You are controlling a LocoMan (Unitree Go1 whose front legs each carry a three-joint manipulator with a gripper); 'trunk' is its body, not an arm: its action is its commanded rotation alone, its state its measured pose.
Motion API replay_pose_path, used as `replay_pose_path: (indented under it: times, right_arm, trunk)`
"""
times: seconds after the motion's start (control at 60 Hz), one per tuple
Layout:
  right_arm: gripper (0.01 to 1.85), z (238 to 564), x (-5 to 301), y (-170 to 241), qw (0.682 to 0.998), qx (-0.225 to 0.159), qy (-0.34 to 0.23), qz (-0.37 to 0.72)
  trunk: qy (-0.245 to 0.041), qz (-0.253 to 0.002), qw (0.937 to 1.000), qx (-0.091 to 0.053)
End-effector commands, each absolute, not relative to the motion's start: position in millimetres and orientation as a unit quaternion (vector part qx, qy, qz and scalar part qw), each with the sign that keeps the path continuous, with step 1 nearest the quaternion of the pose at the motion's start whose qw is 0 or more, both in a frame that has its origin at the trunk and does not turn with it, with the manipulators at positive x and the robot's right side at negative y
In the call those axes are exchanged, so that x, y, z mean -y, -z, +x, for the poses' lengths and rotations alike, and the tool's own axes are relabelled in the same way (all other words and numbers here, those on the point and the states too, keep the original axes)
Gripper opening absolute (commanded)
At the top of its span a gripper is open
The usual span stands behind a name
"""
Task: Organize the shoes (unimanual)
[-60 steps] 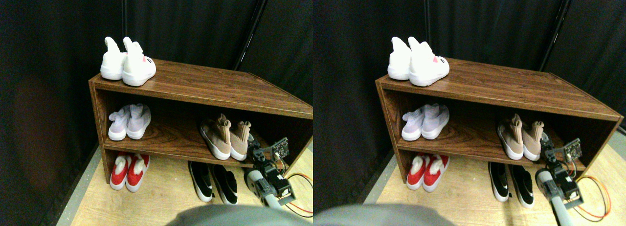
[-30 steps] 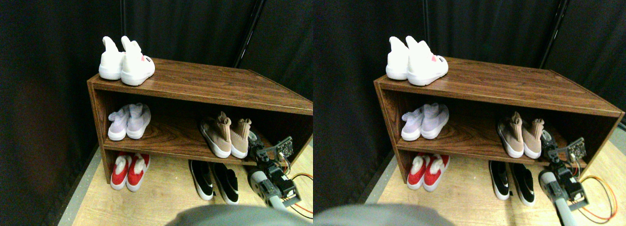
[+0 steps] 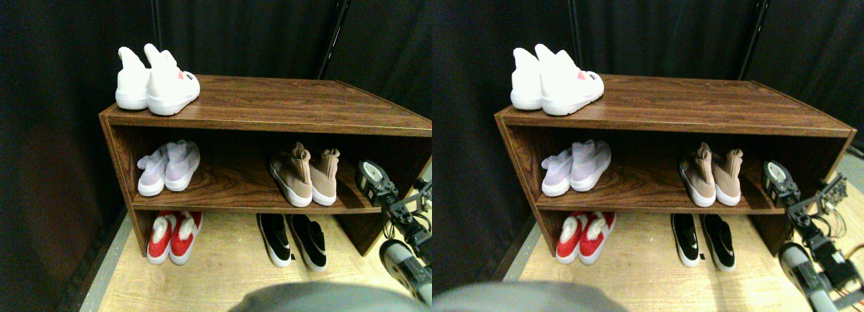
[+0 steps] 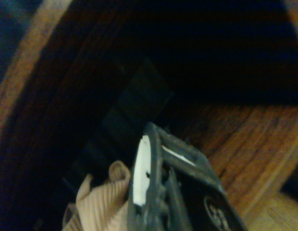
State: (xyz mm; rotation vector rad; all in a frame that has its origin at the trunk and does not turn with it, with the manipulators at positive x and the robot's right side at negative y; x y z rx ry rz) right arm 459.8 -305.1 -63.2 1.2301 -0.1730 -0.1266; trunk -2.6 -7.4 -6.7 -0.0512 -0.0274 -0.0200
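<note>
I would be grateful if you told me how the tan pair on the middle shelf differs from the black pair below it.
The tan shoes have high ribbed knit ankles; the black shoes are low slip-ons. The tan shoes stand on the wooden shelf; the black shoes sit on the floor beneath it. The tan shoes angle slightly apart at the toes; the black shoes lie nearly parallel. Both pairs have white soles.
</note>
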Motion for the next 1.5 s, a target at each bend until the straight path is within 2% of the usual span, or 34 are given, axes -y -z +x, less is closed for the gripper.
replay_pose_path:
  times: [0.017, 0.067, 0.25, 0.417, 0.5, 0.717, 0.75, 0.85, 0.983, 1.1, 1.167, 1.25, 1.317, 1.5]
  right_arm:
    - [0.06, 445.4, 298.1, 47.6, 0.812, 0.095, 0.010, 0.576]
    - [0.06, 438.1, 298.6, 46.9, 0.810, 0.091, -0.011, 0.579]
    - [0.06, 409.5, 300.6, 51.1, 0.803, 0.104, -0.022, 0.587]
    - [0.06, 395.3, 305.2, 62.5, 0.814, 0.092, -0.050, 0.571]
    - [0.06, 390.2, 306.2, 71.1, 0.820, 0.089, -0.051, 0.564]
    - [0.06, 382.8, 303.1, 93.9, 0.799, 0.067, -0.039, 0.596]
    - [0.06, 381.0, 301.8, 102.2, 0.789, 0.066, -0.024, 0.611]
    - [0.06, 379.4, 301.0, 113.3, 0.790, 0.059, -0.013, 0.610]
    - [0.06, 383.8, 300.9, 130.5, 0.778, 0.035, -0.020, 0.627]
    - [0.06, 390.4, 301.1, 148.3, 0.772, 0.023, 0.013, 0.635]
    - [0.06, 398.6, 302.9, 159.2, 0.769, 0.008, 0.014, 0.639]
    - [0.06, 408.0, 304.3, 169.3, 0.756, 0.006, 0.036, 0.654]
    - [0.06, 416.2, 306.9, 176.7, 0.756, -0.001, 0.039, 0.653]
    - [0.06, 436.1, 311.1, 193.9, 0.749, 0.006, 0.098, 0.656]
  trunk:
    - [0.014, -0.040, 0.9991, 0.007]
    - [0.016, -0.039, 0.9991, 0.006]
    - [0.017, -0.037, 0.9992, 0.000]
    - [0.016, -0.035, 0.9992, -0.009]
    - [0.016, -0.033, 0.9992, -0.014]
    - [0.015, -0.033, 0.9991, -0.022]
    - [0.014, -0.033, 0.9991, -0.024]
    - [0.012, -0.034, 0.9990, -0.027]
    - [0.009, -0.035, 0.9989, -0.031]
    - [0.006, -0.036, 0.9988, -0.031]
    - [0.005, -0.037, 0.9988, -0.031]
    - [0.002, -0.038, 0.9987, -0.033]
    - [0.000, -0.039, 0.9987, -0.033]
    - [-0.004, -0.041, 0.9986, -0.034]
